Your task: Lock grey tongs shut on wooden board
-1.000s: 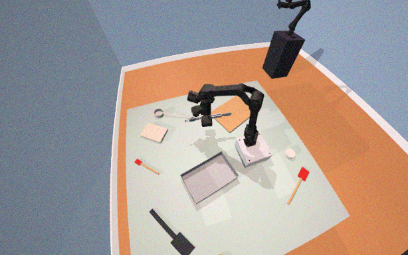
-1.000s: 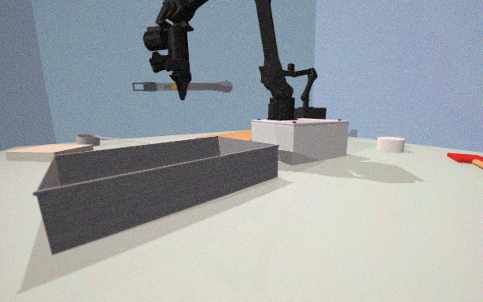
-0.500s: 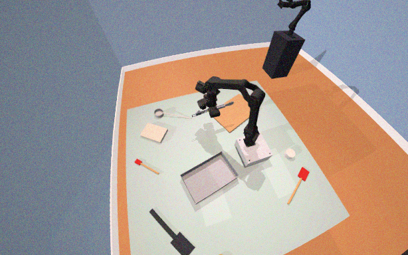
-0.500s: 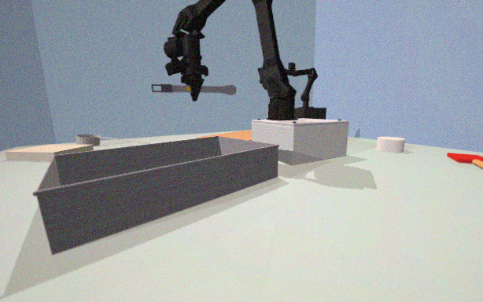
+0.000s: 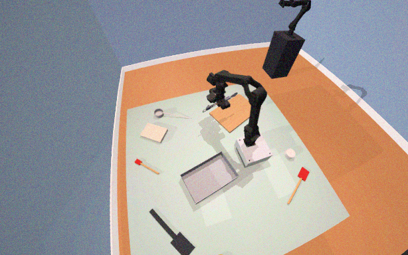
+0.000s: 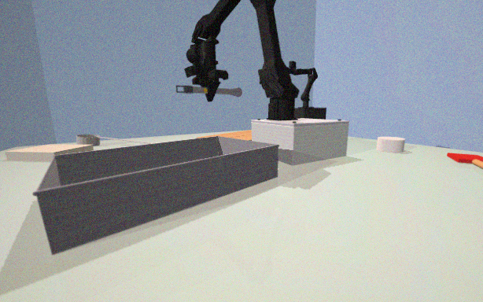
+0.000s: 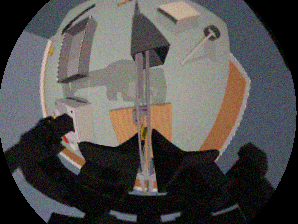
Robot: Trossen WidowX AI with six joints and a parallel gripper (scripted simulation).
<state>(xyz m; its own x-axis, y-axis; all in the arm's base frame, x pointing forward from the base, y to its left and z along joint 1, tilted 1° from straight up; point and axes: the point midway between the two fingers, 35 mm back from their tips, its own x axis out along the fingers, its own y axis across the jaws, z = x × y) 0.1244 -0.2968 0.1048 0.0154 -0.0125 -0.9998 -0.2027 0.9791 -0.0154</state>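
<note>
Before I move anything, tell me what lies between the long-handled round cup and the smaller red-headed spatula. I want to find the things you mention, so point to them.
The flat cream block (image 5: 153, 133) (image 6: 49, 152) (image 7: 179, 11) lies between them; the top view shows it.

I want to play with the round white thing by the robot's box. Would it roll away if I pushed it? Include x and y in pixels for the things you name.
The white disc (image 5: 290, 153) (image 6: 390, 145) probably would slide, since it sits on its flat face. Squat and wide, it likely wouldn't tip easily.

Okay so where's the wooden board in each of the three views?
Top: wooden board, upper middle, left of the arm's white base.
Exterior: orange sliver left of the base.
Wrist: just below centre.
Shared landmark: that white base.
</note>
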